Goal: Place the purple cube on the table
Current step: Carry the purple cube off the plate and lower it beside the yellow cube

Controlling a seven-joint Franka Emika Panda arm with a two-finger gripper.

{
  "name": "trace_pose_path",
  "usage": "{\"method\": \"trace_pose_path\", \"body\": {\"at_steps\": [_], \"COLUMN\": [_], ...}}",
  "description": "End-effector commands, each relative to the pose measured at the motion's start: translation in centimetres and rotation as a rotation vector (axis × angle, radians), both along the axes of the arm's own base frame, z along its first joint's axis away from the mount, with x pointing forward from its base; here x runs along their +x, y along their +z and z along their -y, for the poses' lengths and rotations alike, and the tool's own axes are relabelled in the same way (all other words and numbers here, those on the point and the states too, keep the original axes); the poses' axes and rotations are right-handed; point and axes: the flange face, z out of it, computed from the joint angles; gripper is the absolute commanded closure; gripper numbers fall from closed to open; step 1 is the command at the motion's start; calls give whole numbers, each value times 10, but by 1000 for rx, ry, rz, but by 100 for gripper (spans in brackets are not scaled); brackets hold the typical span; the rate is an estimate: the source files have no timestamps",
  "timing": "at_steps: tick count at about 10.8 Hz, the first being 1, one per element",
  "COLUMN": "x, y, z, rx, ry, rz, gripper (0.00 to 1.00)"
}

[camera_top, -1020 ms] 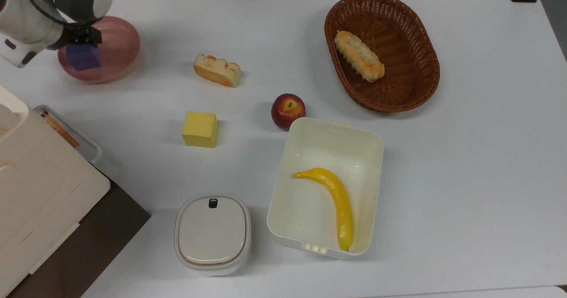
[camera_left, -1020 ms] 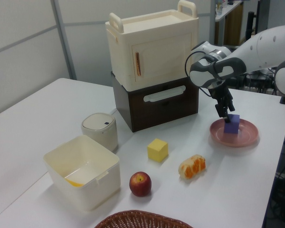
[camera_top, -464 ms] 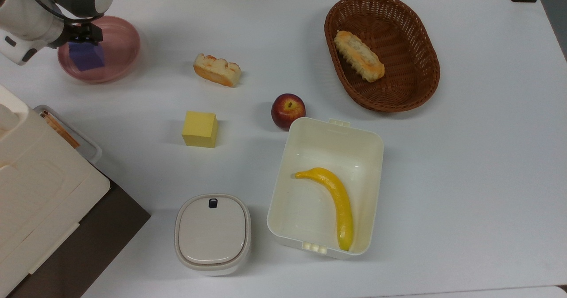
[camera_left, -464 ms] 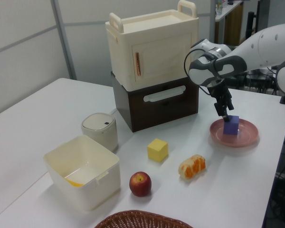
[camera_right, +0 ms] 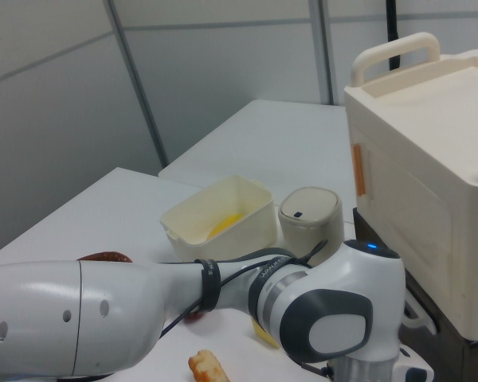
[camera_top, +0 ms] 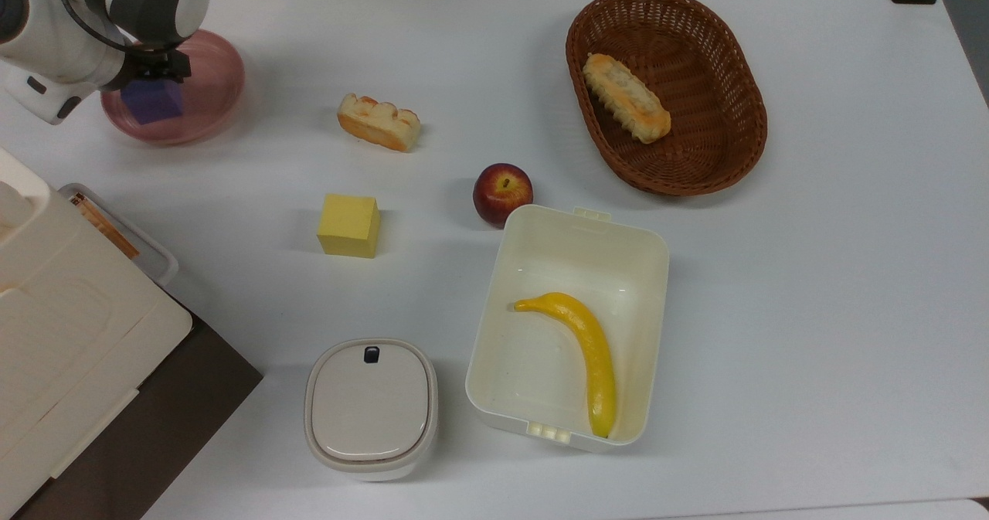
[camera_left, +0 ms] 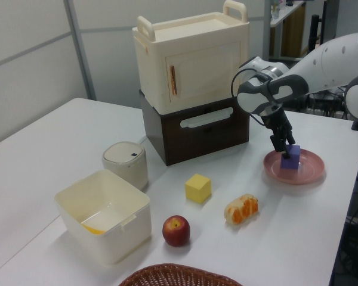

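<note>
Two foam cubes: one purple cube and one yellow cube. Two pieces of bread: one sliced bun on the white surface and one long roll in the basket. Two pieces of fruit: one red apple and one banana. One wicker basket. One pink plate. One open cream plastic box. One small lidded white container. One cream cabinet with two handles, stacked on one dark brown drawer unit. One robot arm with one claw.
</note>
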Motion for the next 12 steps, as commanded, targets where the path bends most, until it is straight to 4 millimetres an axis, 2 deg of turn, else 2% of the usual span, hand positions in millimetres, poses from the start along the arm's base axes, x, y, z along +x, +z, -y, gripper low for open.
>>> {"method": "trace_pose_path", "body": {"at_steps": [1,2,3,4,6,9,10,12], "x": [5,8,8,6,15,40,54,70], "y": [2,3,10,18,48,75,84,100], "z": [-16,-22,-23,-27,-50,-109,-135,-174], "rx": [-15,-15,-17,-11,-11,-51,-52,6], "ry": [14,23,23,18,36,31,13,-56], "rz": [-11,-14,-9,-18,-12,18,54,126], "gripper": [41,62,73,74,74,74,74,73]}}
